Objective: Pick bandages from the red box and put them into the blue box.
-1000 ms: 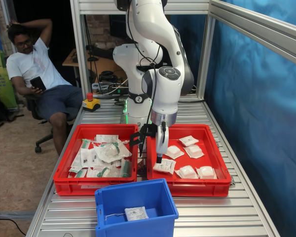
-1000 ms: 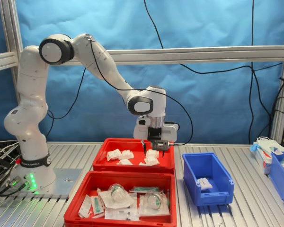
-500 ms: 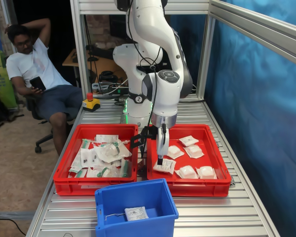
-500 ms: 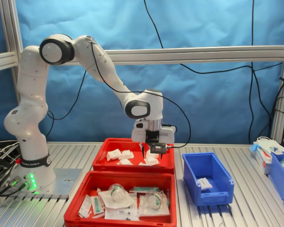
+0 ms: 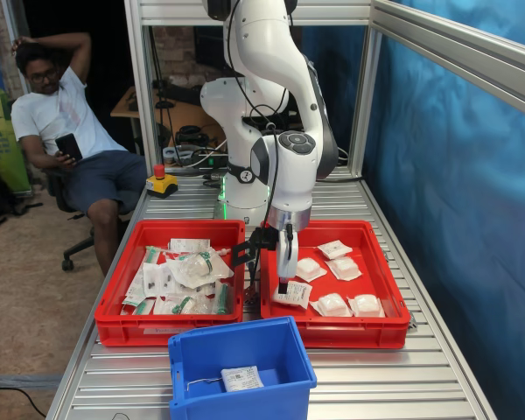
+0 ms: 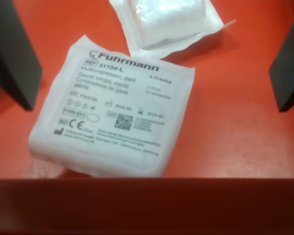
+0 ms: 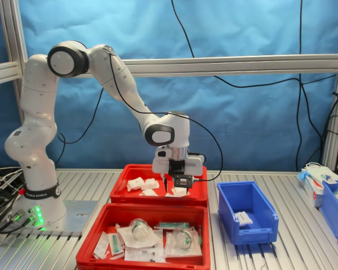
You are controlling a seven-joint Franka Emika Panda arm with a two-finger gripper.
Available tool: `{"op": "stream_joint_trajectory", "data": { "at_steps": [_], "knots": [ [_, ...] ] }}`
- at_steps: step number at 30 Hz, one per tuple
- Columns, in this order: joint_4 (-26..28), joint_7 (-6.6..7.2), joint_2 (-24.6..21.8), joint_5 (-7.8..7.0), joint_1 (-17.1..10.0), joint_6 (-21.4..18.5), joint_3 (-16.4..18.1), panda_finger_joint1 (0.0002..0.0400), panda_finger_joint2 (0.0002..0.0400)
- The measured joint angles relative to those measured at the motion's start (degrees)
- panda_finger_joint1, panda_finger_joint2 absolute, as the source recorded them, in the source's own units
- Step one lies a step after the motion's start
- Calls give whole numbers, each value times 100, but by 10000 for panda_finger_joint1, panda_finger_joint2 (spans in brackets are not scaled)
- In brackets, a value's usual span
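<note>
The red box (image 5: 387,325) holds several white bandages. A flat printed bandage packet (image 6: 115,125) lies by the box's front wall, also visible in the first exterior view (image 5: 295,295). My gripper (image 6: 154,100) is open and well above the box's floor, one dark finger on each side of this packet, not touching it. In both exterior views the gripper (image 5: 283,285) (image 7: 175,187) hangs straight down. Puffy bandages (image 5: 333,304) lie nearby, and one (image 6: 166,19) partly overlaps the flat packet's far edge. The blue box (image 5: 241,363) (image 7: 247,212) holds one flat packet (image 5: 242,378).
A second red tray (image 5: 114,325) with a heap of green-marked packets stands beside the red box. A person (image 5: 66,122) sits beyond the table in the first exterior view. Another blue bin (image 7: 335,208) and a carton stand at the second exterior view's right. Aluminium frame posts surround the table.
The gripper has moved toward the second exterior view's left and sunk lower toward the red box, over the flat packet. Its fingers remain open. No packet has moved.
</note>
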Motion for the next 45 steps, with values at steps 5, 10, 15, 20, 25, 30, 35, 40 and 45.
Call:
{"op": "stream_joint_trajectory", "data": {
  "at_steps": [5, 10, 15, 20, 25, 30, 35, 40, 45],
  "knots": [
    [-29, 0, 0, 0, 3, 17, 0, 400, 400],
    [-76, 0, 0, 0, 34, 32, 0, 400, 400],
    [-111, 0, 0, 0, 88, 38, 0, 400, 400],
    [-130, 0, 0, 0, 150, 43, 0, 400, 400],
    [-150, 0, 0, 0, 208, 44, -1, 400, 400],
    [-175, 0, 0, 0, 289, 45, 0, 400, 400],
    [-186, 0, 7, 0, 348, 81, 0, 400, 400],
    [-186, 0, 39, 0, 371, 132, 0, 400, 400],
    [-188, 0, 85, 0, 375, 273, 0, 400, 400]
  ]
}}
